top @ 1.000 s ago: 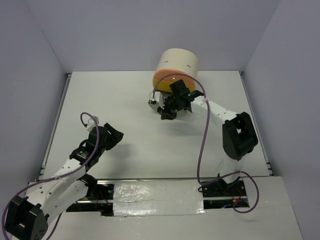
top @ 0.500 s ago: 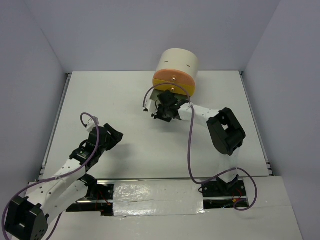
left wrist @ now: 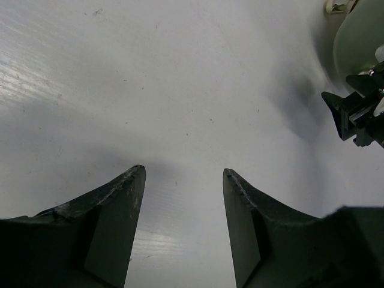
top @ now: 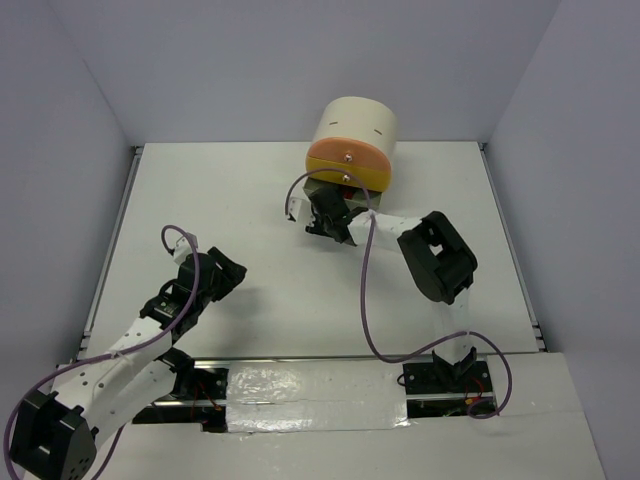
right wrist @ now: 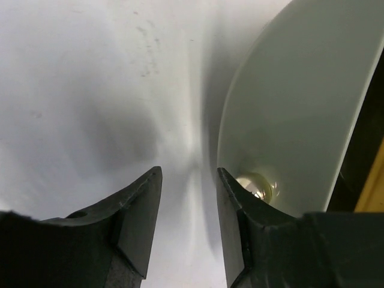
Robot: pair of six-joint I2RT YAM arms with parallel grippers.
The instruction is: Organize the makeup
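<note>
Something red, likely makeup, shows in the open bottom drawer. There are no sticks, brush or packets on the table [top: 220, 190], and I cannot tell what else lies in the cylinder [top: 355, 122].

The right gripper [right wrist: 189, 173] is down at the foot of the cylinder, below the orange drawers [top: 350, 160]. Its fingers are spread a little with nothing between them, only bare table. Just off its right finger is a pale drawer [right wrist: 300, 102] with a curved front, and a small shiny knob [right wrist: 254, 186] sits low on that front. The knob is outside the gap, close beside the right finger's outer side, so I judge the gripper must shift right to bring the knob between the fingers before it can pull or push.

The left gripper [left wrist: 183, 174] is also spread and empty. It hangs over bare table well apart from the cylinder, which lies ahead of it and off to its right. The right arm is much the nearer one, and any work on that drawer is its job.
</note>
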